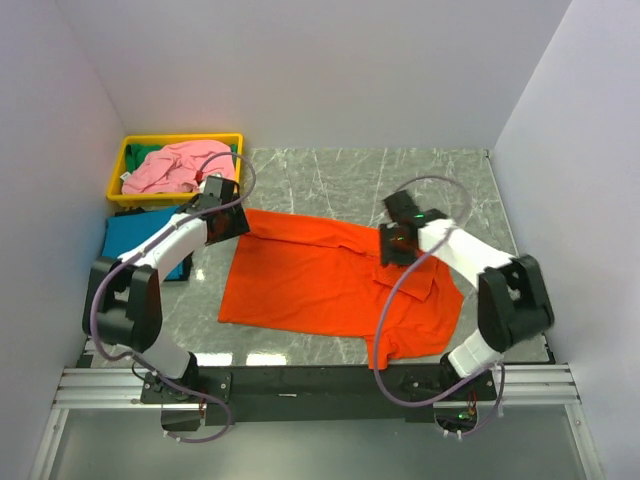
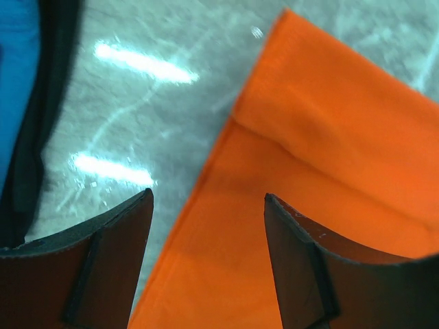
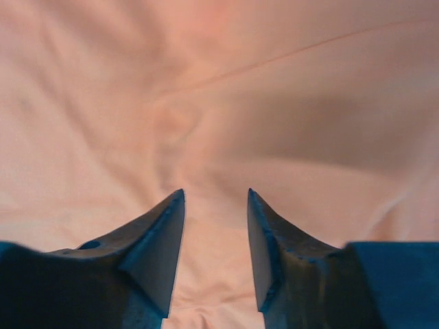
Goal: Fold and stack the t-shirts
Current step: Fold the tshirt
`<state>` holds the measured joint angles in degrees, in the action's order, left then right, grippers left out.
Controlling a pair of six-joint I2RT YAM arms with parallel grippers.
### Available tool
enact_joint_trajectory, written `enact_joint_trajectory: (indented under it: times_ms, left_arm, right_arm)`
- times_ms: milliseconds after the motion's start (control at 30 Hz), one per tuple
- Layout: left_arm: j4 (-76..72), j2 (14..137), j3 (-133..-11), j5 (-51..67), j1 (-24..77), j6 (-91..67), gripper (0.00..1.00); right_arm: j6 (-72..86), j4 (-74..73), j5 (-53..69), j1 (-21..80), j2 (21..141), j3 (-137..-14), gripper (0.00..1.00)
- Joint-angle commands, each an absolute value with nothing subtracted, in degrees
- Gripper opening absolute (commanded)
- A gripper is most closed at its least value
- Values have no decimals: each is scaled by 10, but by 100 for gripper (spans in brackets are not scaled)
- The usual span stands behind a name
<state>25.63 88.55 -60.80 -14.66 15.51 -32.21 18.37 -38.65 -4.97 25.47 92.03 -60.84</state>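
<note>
The bright orange t-shirt (image 1: 320,285) lies spread across the middle of the marble table, its right part folded and rumpled. My left gripper (image 1: 228,222) hangs open over its upper left corner; in the left wrist view the fingers (image 2: 120,260) straddle the shirt's edge (image 2: 329,137), holding nothing. My right gripper (image 1: 398,245) sits low over the shirt's right part, jaws apart, with wrinkled cloth (image 3: 240,89) beneath and nothing pinched. The pale pink t-shirt (image 1: 175,165) is heaped in the tray. The teal blue t-shirt (image 1: 135,235) lies beneath my left arm.
A yellow plastic tray (image 1: 180,140) stands at the back left corner. White walls close in the table on the left, back and right. The teal cloth (image 2: 14,82) with a dark edge shows at the left of the left wrist view.
</note>
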Motion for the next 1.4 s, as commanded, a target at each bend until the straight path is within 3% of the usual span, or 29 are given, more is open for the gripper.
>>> enact_joint_trajectory:
  times_ms: [0, 233, 367, 1033, 1133, 1367]
  left_arm:
    - [248, 914, -654, -130, 133, -344, 71]
    - [233, 969, -714, -106, 131, -336, 72]
    - [223, 1008, -762, -84, 136, -332, 70]
    - [233, 1174, -858, -98, 166, -325, 63]
    - [245, 1184, -856, -109, 165, -336, 60]
    - [265, 1194, -843, -123, 153, -382, 55]
  right_arm:
    - [199, -312, 17, 134, 828, -587, 49]
    - [288, -137, 130, -92, 797, -505, 52]
    - [343, -63, 197, -158, 841, -497, 52]
    - [424, 57, 293, -206, 1044, -560, 48]
    - [426, 57, 292, -211, 1056, -567, 43]
    - [438, 64, 270, -236, 1052, -546, 17]
